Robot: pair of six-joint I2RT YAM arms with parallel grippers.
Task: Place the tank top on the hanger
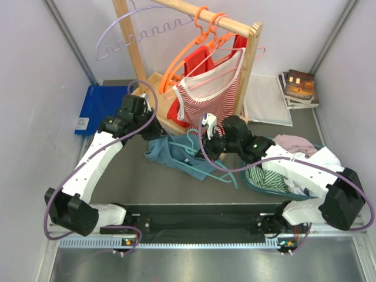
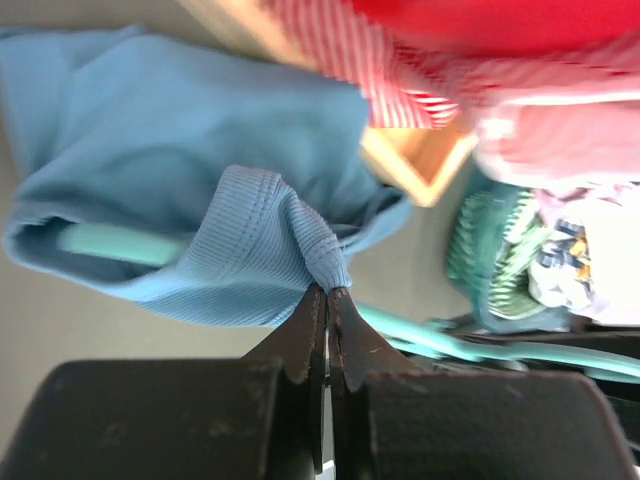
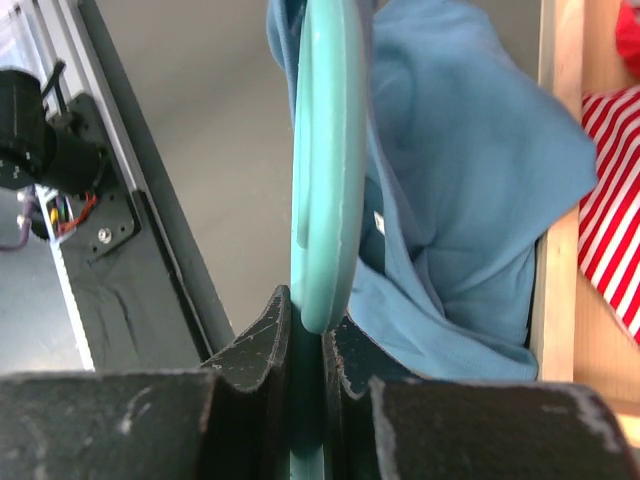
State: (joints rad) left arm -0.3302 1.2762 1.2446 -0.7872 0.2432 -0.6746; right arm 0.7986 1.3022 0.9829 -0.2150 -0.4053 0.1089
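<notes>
The teal-blue tank top (image 1: 166,149) is held bunched above the table in front of the wooden rack base. The teal-green hanger (image 1: 197,160) lies partly inside it, with its arms trailing right toward the basket. My left gripper (image 1: 143,110) is shut on a ribbed hem fold of the tank top (image 2: 250,225) in the left wrist view, where one hanger arm (image 2: 115,243) shows inside the fabric. My right gripper (image 1: 207,136) is shut on the hanger (image 3: 325,170) in the right wrist view, with the tank top (image 3: 460,190) draped just beside it.
A wooden rack (image 1: 249,64) stands behind, carrying orange hangers (image 1: 197,44), a red-and-white striped top (image 1: 214,94) and a red top (image 1: 197,64). A lilac notched hanger (image 1: 126,35) hangs at left. A basket of clothes (image 1: 282,170) sits right; a blue folder (image 1: 103,108) left.
</notes>
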